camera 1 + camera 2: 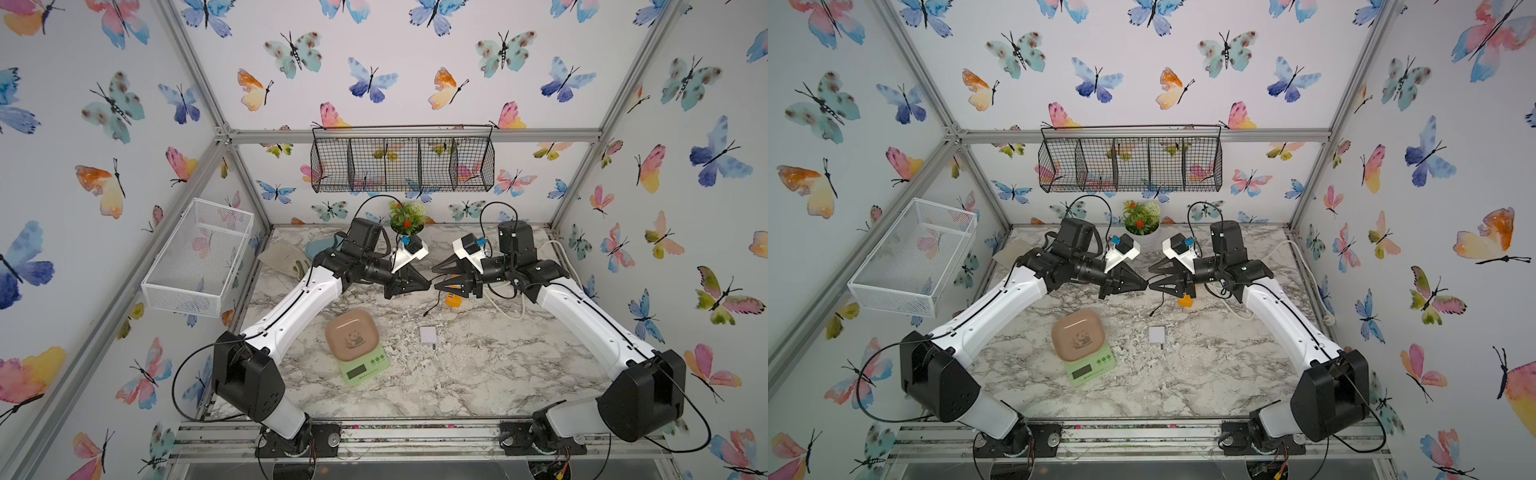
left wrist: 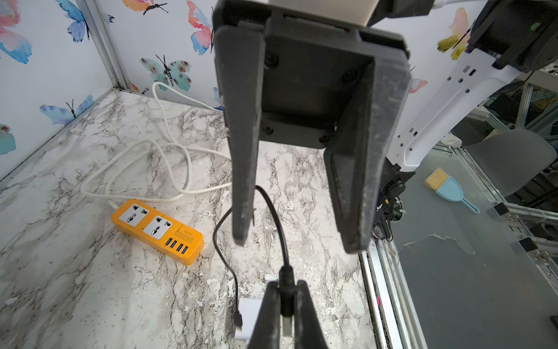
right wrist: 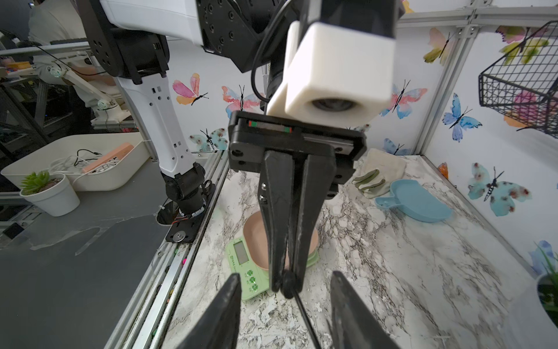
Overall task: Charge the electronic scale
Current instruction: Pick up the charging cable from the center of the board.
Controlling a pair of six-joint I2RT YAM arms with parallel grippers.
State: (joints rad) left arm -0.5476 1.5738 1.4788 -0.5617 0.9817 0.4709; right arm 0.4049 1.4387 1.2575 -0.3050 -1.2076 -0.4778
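The electronic scale (image 1: 356,340) (image 1: 1080,337) (image 3: 241,260), pale green with a beige-pink panda tray, stands on the marble table in front of the left arm. Above the table's middle my left gripper (image 1: 428,286) (image 1: 1145,285) (image 2: 287,285) is shut on the USB plug of a black cable (image 2: 223,256). The cable's small free end hangs over the white charger cube (image 2: 249,314) (image 1: 428,334). My right gripper (image 1: 435,277) (image 1: 1150,279) (image 3: 286,275) faces the left one tip to tip. It is open, and its jaws stand on either side of the cable (image 3: 305,314) without touching it.
An orange power strip (image 2: 157,231) (image 1: 453,300) with a looped white cord (image 2: 169,157) lies under the right gripper. At the back are a potted plant (image 1: 407,216), a blue dish (image 3: 413,202) and a cloth (image 3: 380,172). Wire baskets hang on the back wall (image 1: 402,164) and the left wall (image 1: 199,253).
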